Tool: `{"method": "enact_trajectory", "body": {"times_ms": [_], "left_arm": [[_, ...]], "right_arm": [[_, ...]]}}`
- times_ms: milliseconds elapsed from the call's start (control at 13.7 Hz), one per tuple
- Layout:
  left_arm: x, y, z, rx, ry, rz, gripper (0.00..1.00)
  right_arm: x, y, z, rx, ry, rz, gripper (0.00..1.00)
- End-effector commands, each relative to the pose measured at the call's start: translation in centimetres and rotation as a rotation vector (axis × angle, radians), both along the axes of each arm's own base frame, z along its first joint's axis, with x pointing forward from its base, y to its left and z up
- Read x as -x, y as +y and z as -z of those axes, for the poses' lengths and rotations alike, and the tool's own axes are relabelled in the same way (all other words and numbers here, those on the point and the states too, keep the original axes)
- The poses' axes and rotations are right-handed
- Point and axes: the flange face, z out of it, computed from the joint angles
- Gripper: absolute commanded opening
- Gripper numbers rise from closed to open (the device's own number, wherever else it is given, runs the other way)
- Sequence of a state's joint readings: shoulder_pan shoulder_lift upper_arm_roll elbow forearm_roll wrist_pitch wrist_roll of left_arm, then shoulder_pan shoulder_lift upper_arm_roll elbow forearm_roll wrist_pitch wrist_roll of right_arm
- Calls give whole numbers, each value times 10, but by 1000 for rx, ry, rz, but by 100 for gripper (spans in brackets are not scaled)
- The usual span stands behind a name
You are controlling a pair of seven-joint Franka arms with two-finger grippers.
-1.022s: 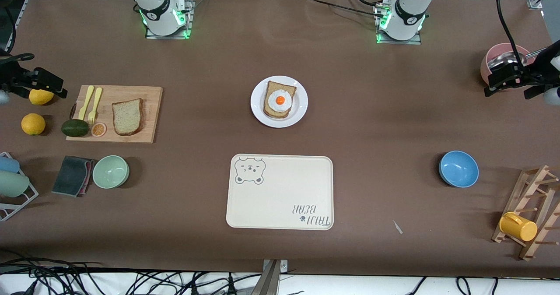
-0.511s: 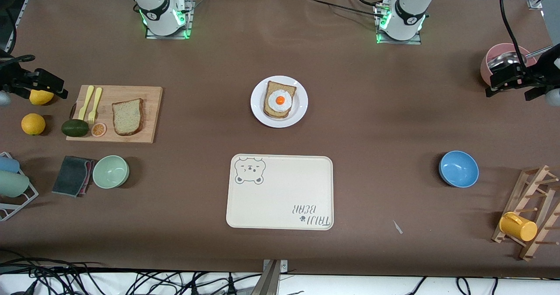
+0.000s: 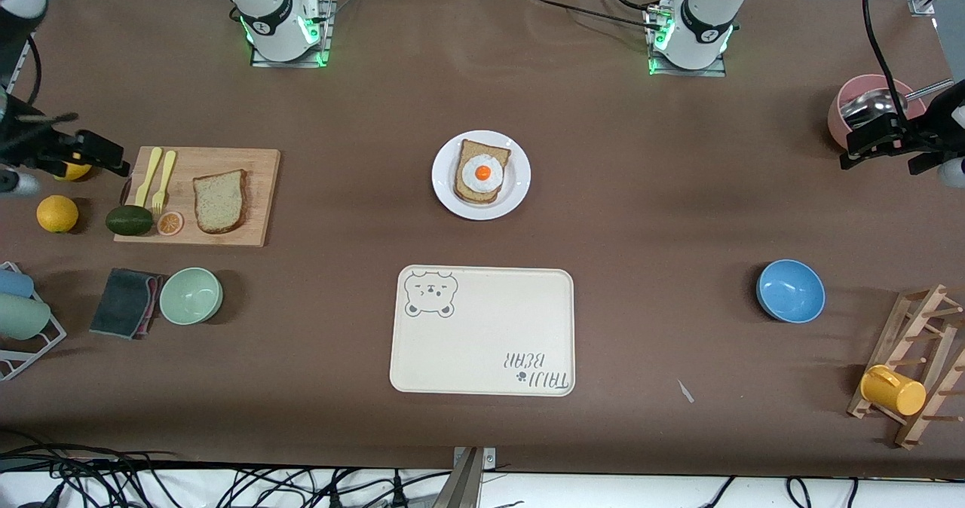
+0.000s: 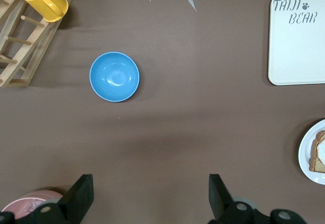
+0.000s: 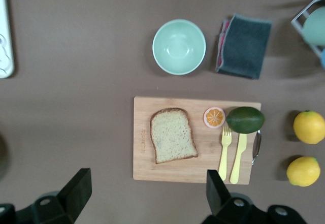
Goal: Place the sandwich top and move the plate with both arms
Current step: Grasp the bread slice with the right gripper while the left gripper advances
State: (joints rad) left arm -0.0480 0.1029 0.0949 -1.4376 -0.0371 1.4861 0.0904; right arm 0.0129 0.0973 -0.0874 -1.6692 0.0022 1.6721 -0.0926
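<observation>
Centrally, plate (image 3: 516, 192) bearing egg-topped bread (image 3: 481, 171), both hands (left hand (image 4: 150, 199), right hand (image 5: 147, 196)) wide, empty.

Only readable text: "TAIJI BEAR" printed in grey on the cream tray (image 3: 482, 331), in the corner nearest the front camera toward the left arm's end of the table, with a small paw mark beside the words. It reads upside down in the front view and upright in the left wrist view (image 4: 297, 38). Nothing else carries legible text.
</observation>
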Motion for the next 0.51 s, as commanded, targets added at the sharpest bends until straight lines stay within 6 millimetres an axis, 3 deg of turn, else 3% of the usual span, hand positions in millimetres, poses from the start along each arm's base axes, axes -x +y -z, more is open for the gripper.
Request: {"method": "enact_trajectory", "body": {"times_ms": [0,219,365,438], "left_arm": [[-2,3,4,-12,16,7,100],[-24,5,50,45,92,-9,100],[-31,33,73,150,120,-67,100],[-34,34,85,190,144,-79,100]], "right_arm": [[-14,4,32,17,43,-4,100],[-25,15,94,36,96,43,100],[-20,28,136,98,86,23,100],[-11,35,162,151,85,37,100]]}}
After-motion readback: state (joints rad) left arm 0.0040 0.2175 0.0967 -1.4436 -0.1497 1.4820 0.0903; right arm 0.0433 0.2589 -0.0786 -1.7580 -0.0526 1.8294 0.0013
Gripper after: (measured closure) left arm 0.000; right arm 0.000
